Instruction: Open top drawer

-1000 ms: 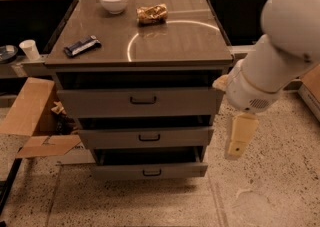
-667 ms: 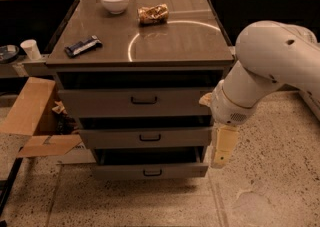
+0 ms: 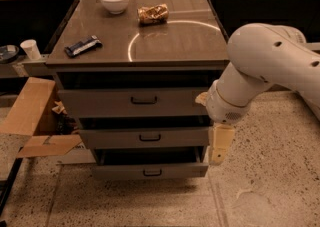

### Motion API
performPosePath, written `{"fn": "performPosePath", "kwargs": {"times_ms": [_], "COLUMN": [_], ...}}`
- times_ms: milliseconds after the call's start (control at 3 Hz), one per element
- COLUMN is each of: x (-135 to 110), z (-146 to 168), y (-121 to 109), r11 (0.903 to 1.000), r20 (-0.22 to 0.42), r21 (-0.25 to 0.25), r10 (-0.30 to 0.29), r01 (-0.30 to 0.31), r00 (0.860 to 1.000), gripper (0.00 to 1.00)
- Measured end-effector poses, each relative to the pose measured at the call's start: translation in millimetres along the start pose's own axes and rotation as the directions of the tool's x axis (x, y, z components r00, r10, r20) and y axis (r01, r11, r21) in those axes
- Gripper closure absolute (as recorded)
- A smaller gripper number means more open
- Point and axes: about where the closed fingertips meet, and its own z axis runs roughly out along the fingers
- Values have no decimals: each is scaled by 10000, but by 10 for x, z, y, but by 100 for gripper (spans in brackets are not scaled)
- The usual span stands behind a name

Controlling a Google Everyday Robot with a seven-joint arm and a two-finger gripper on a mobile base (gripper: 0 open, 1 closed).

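The top drawer (image 3: 100, 105) is the grey front panel just under the cabinet's top, with a small black pull handle (image 3: 144, 100) at its centre. A dark gap shows above the panel. Two more grey drawers sit below it, the middle drawer (image 3: 145, 138) and the bottom drawer (image 3: 150, 172). My gripper (image 3: 220, 145) hangs pointing down at the right edge of the drawer fronts, level with the middle drawer, to the right of and below the top drawer's handle. It holds nothing that I can see. The white arm (image 3: 265, 66) covers the cabinet's right front corner.
On the cabinet top (image 3: 170, 46) lie a white bowl (image 3: 114, 0), a crumpled snack bag (image 3: 153, 14) and a dark snack bar (image 3: 83, 46). An open cardboard box (image 3: 35, 121) stands at the left of the cabinet. A paper cup (image 3: 32, 49) stands at the far left. The floor is speckled.
The arm has swung left and down, bringing the gripper from beside the cabinet to the right edge of the drawer fronts. The drawers have not moved.
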Motion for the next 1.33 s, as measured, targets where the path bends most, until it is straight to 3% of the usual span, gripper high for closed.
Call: {"fn": "performPosePath", "kwargs": {"times_ms": [333,667,1333], "x": [26,70,70], "z": [234,490,865], "y": [-387,-794,-1337], "r11": [9961,9890,9794], "r20": [-431,-701,-788], "r21": [444,969,1567], "r10": [-749,-1049,-1159], "r01": [768,1114,1271], "r00": [9963,9920,9901], "gripper": [0,0,0]}}
